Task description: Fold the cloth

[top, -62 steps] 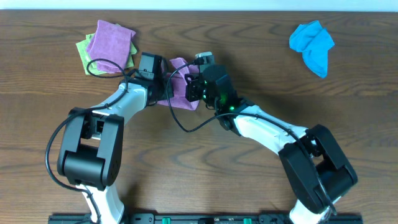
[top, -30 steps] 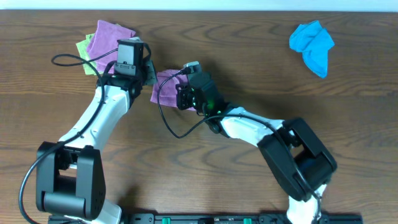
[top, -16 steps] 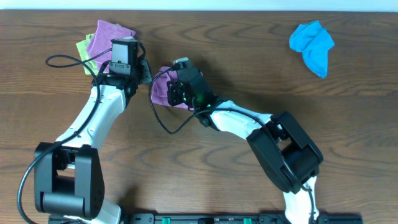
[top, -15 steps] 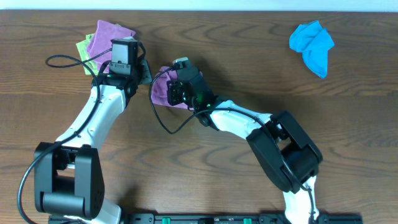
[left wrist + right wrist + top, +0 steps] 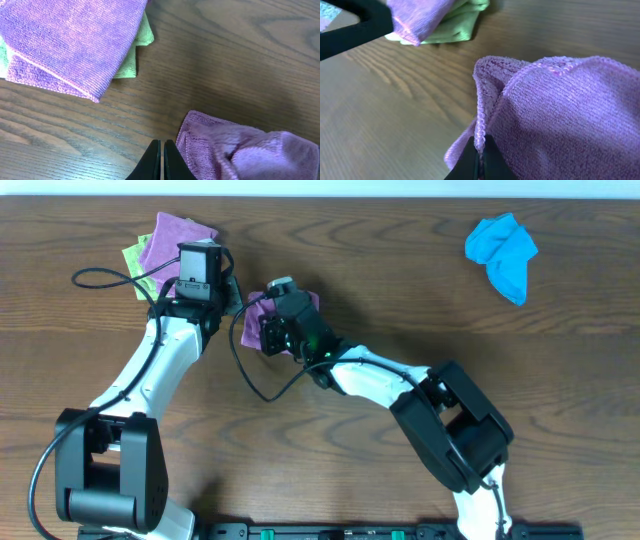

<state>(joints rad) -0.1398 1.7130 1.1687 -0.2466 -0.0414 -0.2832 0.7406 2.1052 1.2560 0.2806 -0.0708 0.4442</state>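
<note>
Your right tool [image 5: 479, 151] was clamped on the hem of the cloth [image 5: 252, 328], which lay bunched on the counter [image 5: 420, 270] just beside the folded stack [image 5: 175, 242]. Your left tool [image 5: 161, 157] was pressed together, apparently on nothing. The cloth looked soft, limp and light, so take it by the corners.

I had the left arm [image 5: 150, 370] and right arm [image 5: 380, 380] both stretched forward with wrists close together, left gripper [image 5: 161, 156] closed tip-to-tip, right gripper [image 5: 477, 156] pinched onto the cloth [image 5: 560, 110] edge.
</note>
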